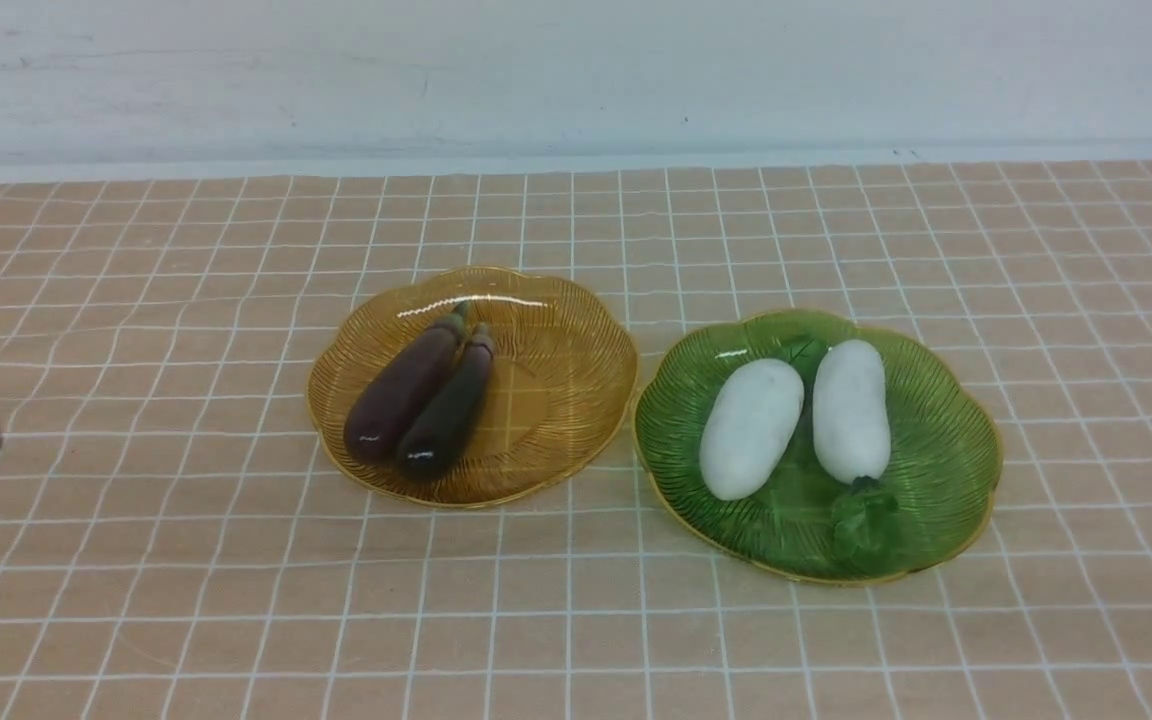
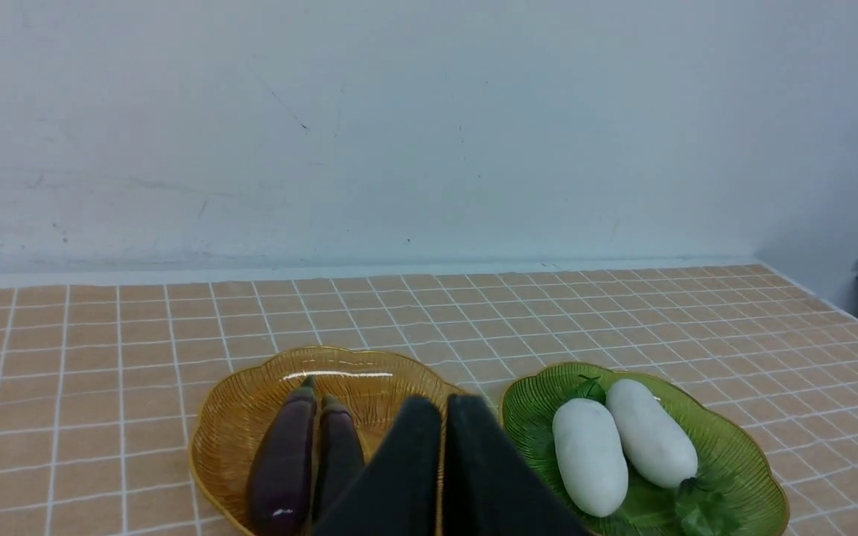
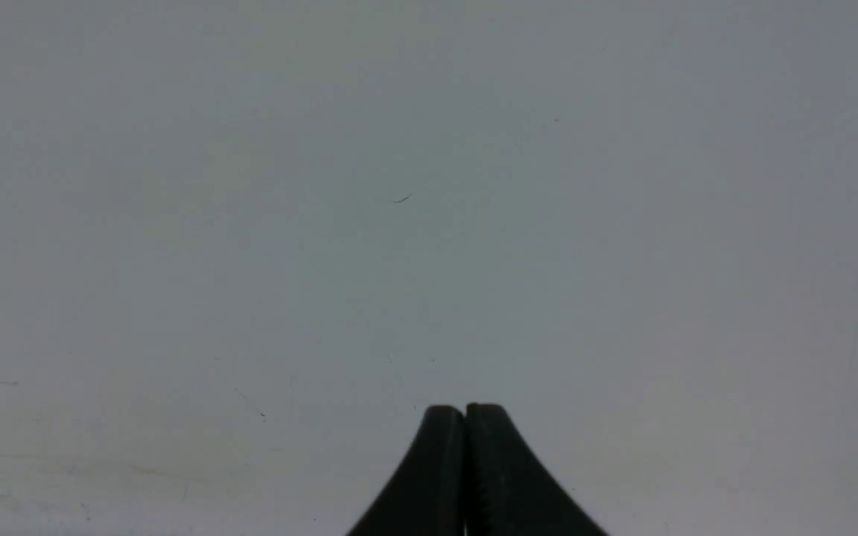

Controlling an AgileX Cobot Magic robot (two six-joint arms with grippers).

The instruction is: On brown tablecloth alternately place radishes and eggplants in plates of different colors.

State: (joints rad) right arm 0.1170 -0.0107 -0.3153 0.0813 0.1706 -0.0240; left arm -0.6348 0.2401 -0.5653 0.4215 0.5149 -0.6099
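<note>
Left pincer (image 2: pixel 433 406), pressed together and nearer, faces your amber plate's eggplants (image 1: pixel 431 390), their stems pointing away from you.

- Ahead of the left end effector (image 2: pixel 433 406), the amber plate (image 1: pixel 556 440) stands in the way, both eggplants (image 1: pixel 406 390) filling its left side.
- That plate's right half lies free.
- Farther right, two radishes (image 1: pixel 751 428) obstruct the green plate (image 1: pixel 946 480).
- Between the plates, hardly any gap.
- Nearer than both, bare tablecloth (image 1: pixel 536 650) offers passage.
</note>
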